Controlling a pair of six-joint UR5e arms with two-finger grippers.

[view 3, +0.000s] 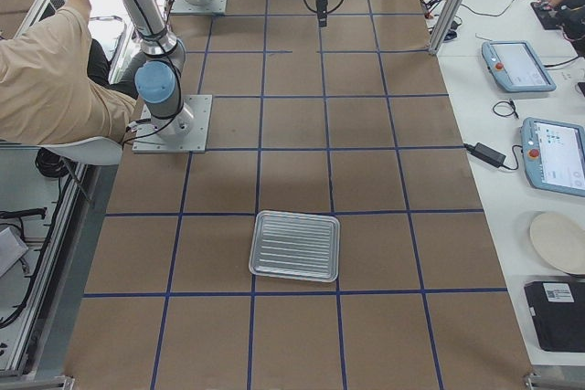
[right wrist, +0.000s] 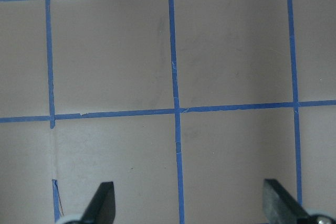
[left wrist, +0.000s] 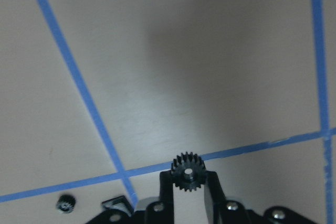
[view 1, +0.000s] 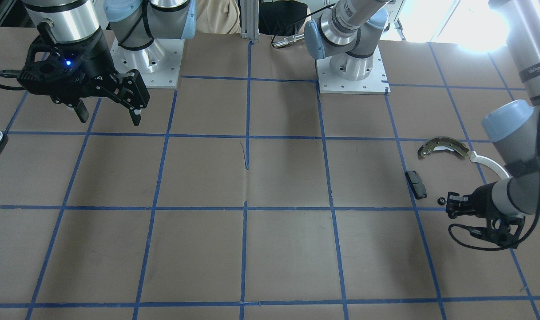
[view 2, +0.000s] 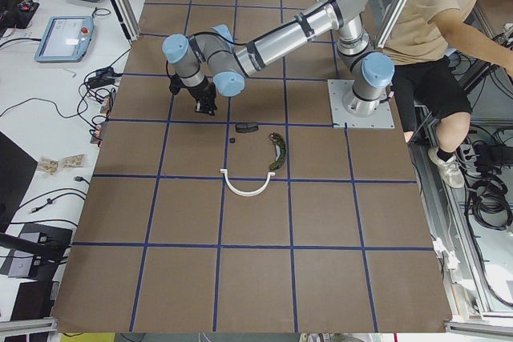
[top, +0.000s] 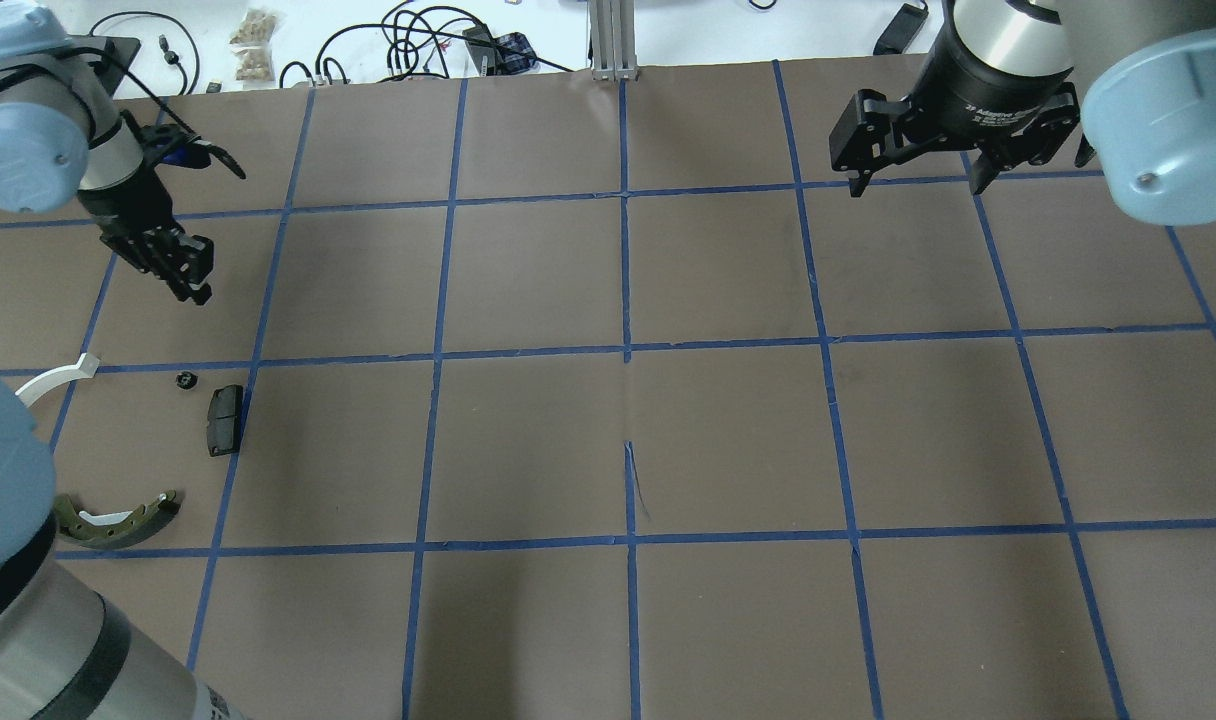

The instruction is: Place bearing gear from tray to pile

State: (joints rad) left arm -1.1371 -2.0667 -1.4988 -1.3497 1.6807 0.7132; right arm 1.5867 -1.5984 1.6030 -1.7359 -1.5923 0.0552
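Over by the pile (top: 118, 525) at the table's left end, my left gripper (left wrist: 189, 178) is pinching a little black toothed gear (left wrist: 188, 170). You only catch that from the left wrist view. A second gear (top: 183, 380) lies near the black pad (top: 225, 420). My right gripper (top: 918, 185) hangs wide apart, and the white lettering on its wrist is too small to read. The tray (view 3: 294, 246) shows whole only from the right-end camera.
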